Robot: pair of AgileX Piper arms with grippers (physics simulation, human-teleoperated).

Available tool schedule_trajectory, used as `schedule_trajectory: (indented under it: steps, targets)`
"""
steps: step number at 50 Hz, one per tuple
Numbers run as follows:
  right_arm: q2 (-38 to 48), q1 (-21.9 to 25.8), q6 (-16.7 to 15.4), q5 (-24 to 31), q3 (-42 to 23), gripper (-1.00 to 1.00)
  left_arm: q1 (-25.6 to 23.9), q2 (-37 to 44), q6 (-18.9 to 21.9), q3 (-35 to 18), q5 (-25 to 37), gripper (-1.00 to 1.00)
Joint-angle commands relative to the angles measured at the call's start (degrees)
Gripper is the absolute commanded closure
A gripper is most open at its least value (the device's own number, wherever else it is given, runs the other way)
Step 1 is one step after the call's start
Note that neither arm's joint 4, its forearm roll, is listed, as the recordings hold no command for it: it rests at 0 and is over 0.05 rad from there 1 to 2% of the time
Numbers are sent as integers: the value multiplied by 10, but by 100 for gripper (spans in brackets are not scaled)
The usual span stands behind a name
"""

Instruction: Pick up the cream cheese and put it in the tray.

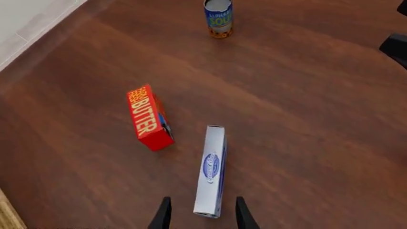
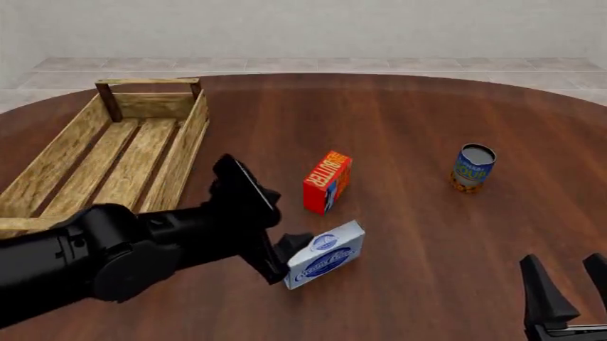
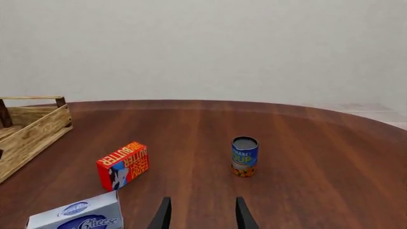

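The cream cheese (image 2: pixel 328 256) is a pale box with blue oval logos, standing on a long edge on the table. My left gripper (image 2: pixel 292 252) is open around its near end. In the left wrist view the box (image 1: pixel 212 167) runs away from the camera, with the gripper (image 1: pixel 203 202) straddling it and a gap on each side. The tray (image 2: pixel 192 131), a light wooden slatted crate, stands at the far left and holds nothing. My right gripper (image 2: pixel 566 273) is open and empty at the near right. The right wrist view shows that gripper (image 3: pixel 203 210), the box (image 3: pixel 79 215) and the tray's end (image 3: pixel 35 129).
A red-orange butter box (image 2: pixel 328 182) stands just beyond the cream cheese, also in the left wrist view (image 1: pixel 148 118). A soup can (image 2: pixel 473 168) stands upright at the right, also in the right wrist view (image 3: pixel 244 156). The brown round table (image 2: pixel 408 117) meets a pale floor beyond.
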Motion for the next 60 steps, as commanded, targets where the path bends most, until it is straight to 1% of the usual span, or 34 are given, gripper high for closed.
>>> schedule_trajectory:
  steps: [1, 3, 5, 9, 21, 32, 39, 43, 45, 47, 56, 60]
  targets:
    - [0, 3, 0, 0, 0, -100, 3, 31, 19, -24, 31, -100]
    - [0, 5, 0, 0, 0, -100, 3, 37, 18, -26, 32, -100]
    - [0, 7, -2, 0, 0, -100, 2, 41, 27, -25, 32, -100]
    - [0, 10, -6, 2, 0, -100, 2, 49, 22, -29, 31, -100]
    - [0, 9, -3, 3, 0, -100, -5, 94, 9, -32, 21, -100]
    - [0, 11, -5, 6, 0, -100, -1, 125, 18, -47, 20, -100]
    - [0, 12, -5, 7, 0, -100, 0, 153, 17, -54, 18, -100]
    - [0, 14, -6, 6, 0, -100, -7, 162, 20, -50, 11, -100]
    - [0, 19, 6, 5, 0, -100, -2, 170, 26, -49, 7, -100]
    - [0, 20, 2, 5, 0, -100, 0, 173, 26, -49, 4, -100]
    - [0, 18, 3, 4, 0, -100, 1, 194, 20, -45, -7, -100]
    - [0, 18, 3, 3, 0, -100, 3, 205, 23, -41, -15, -100]
